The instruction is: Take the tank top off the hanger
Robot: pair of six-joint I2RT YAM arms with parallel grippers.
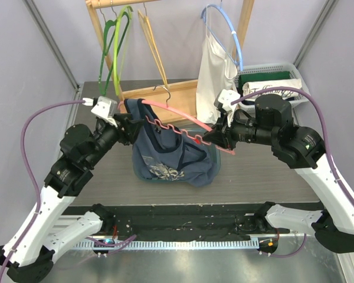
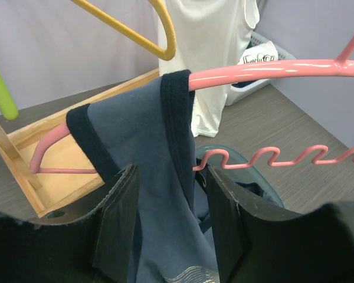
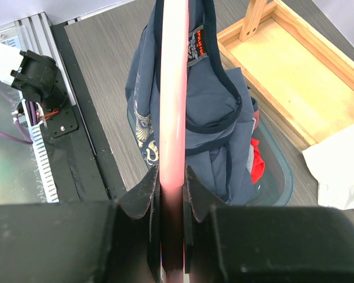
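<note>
Right end effector [image 3: 171, 190] pinching pink hanger [image 3: 172, 88], left end effector [image 2: 172, 174] spread around tank top [image 2: 135, 138] strap.

Five hangers are in view: a pink hanger [image 1: 183, 121], a dark green hanger [image 1: 108, 53], a lime green hanger [image 1: 125, 41], a yellow hanger [image 1: 153, 50] and a blue hanger [image 1: 231, 35]. There are two tank tops, a navy tank top [image 1: 165, 153] and a white tank top [image 1: 215, 76]. One wooden rack [image 1: 183, 94] and one white basket [image 1: 295, 73] stand on the single tabletop [image 1: 253, 177]. The basket holds two folded pieces, a dark green cloth [image 1: 265, 78] and a white printed cloth [image 1: 265, 89]. There is one clear bin [image 3: 277, 171], with one red item [image 3: 256, 162] in it. There are two grippers, the left gripper [image 1: 133, 125] and the right gripper [image 1: 215, 137], each with two fingers [image 2: 115, 224].
</note>
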